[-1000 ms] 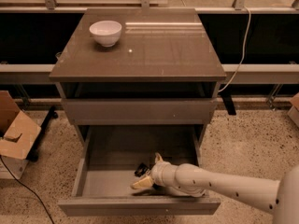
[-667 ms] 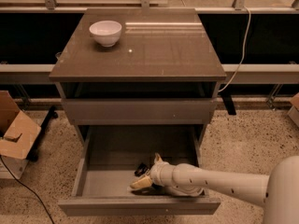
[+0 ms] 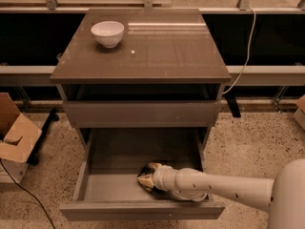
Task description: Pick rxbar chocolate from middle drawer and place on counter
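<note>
Camera view looks down from the front onto a speckled terrazzo floor (image 3: 252,142), with a dark glazed wall running behind everything. On the floor at center I see the glossy grey-brown worktop (image 3: 157,56), square and reflective, slightly overhanging the body beneath it. Below it sits a dark open recess, then a plain shut drawer front (image 3: 143,113). Under that front, the middle drawer (image 3: 109,187) is pulled well out toward me, its smooth grey inside in view. My white arm (image 3: 228,191) comes in from the lower right and crosses the drawer's right side wall, reaching down into the drawer's front half. An open cardboard box (image 3: 16,137) stands on the floor to the left, well apart from the drawer. A white bowl (image 3: 107,33) sits upright on the worktop near its back left corner. A pale cable (image 3: 245,51) hangs down behind the worktop's right edge. The pincer (image 3: 149,175) is low inside the drawer, near the middle of its floor; it is closing, but I cannot tell whether it is wide or narrow at this moment. The rxbar chocolate (image 3: 142,181) shows only as a small dark shape right at the pincer's tip, on the drawer floor, partly hidden.
</note>
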Controlling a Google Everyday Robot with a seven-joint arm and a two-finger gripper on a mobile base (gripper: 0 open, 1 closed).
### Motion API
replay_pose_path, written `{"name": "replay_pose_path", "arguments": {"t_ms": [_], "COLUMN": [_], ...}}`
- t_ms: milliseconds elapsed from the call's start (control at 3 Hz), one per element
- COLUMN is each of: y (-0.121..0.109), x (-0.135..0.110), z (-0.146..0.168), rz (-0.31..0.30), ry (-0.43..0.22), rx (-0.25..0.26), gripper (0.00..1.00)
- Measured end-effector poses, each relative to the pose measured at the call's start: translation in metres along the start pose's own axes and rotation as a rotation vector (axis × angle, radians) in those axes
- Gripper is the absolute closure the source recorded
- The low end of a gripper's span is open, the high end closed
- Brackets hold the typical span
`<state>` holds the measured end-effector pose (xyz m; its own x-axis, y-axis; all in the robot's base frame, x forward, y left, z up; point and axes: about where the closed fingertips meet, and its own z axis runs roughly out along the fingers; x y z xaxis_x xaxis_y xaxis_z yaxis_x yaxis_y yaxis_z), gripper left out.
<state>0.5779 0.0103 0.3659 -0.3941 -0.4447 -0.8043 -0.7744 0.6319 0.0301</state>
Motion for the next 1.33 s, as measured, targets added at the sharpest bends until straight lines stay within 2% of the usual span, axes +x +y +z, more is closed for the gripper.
{"name": "replay_pose_path", "arguments": {"t_ms": [333, 667, 1000, 1333], "y": [0.001, 0.003, 0.005, 0.015], "x": [0.001, 0.000, -0.001, -0.018], "z": [0.000, -0.001, -0.001, -0.010], "rz": [0.006, 0.006, 0.006, -0.016], "ry": [0.001, -0.005, -0.011, -0.054], "rx": [0.000, -0.006, -0.013, -0.044], "gripper": [0.69, 0.98, 1.00, 1.00]}}
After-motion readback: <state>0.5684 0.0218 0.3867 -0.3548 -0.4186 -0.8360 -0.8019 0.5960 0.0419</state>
